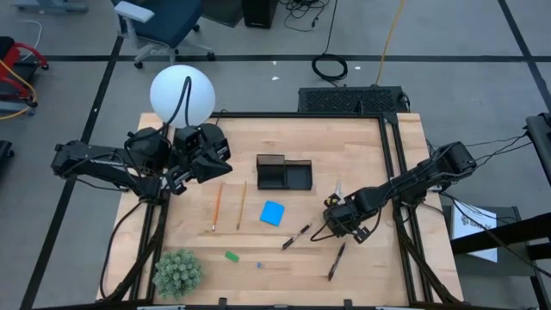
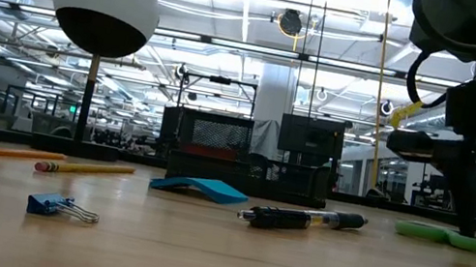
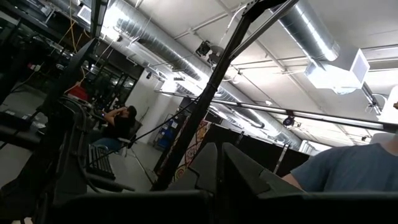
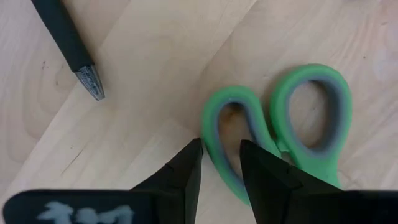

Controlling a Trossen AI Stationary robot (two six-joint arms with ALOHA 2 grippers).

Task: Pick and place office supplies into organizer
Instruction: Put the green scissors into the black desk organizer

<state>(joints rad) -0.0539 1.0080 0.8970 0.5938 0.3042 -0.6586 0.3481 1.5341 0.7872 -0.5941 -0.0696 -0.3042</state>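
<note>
Straddling one scissors (image 4: 273, 130) handle loop, right hand (image 4: 221, 163) fingers.

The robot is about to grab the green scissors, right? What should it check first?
1. Right gripper over the scissors: ok, one handle loop sits between its fingers.
2. Fingers closed on the handle: not ok, a gap still shows.
3. Pen out of the way: ok, it lies apart.
4. Organizer has room: ok, its compartments look empty.
5. Left gripper out of the path: ok, shut at the table's left edge.
</note>
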